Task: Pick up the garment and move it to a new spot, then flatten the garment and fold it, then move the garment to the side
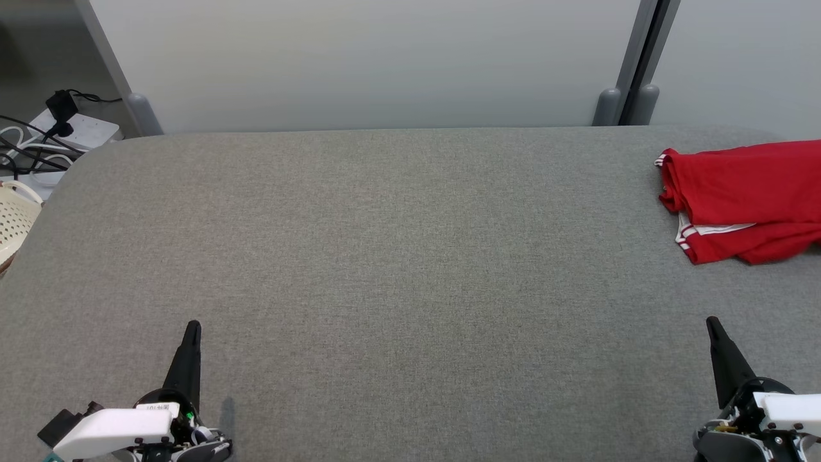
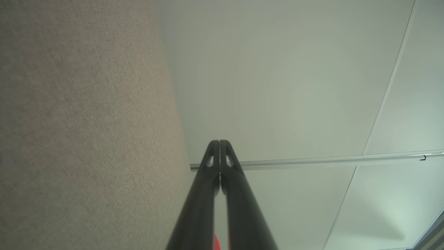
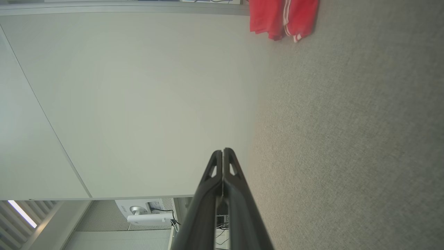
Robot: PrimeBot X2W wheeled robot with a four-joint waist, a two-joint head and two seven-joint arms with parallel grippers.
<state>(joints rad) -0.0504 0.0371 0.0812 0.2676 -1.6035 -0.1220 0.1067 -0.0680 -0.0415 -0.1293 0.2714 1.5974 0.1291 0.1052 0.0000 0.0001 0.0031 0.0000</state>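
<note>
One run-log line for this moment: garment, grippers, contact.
garment: red, far right of table | left gripper: shut, empty, near left | right gripper: shut, empty, near right | contact: none

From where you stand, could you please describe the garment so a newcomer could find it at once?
Start with the grey fabric-covered table and go to its far right part. There lies a folded garment, running off the view's right edge. It is bright red with white striped trim, unlike the cream basket at the left.
</note>
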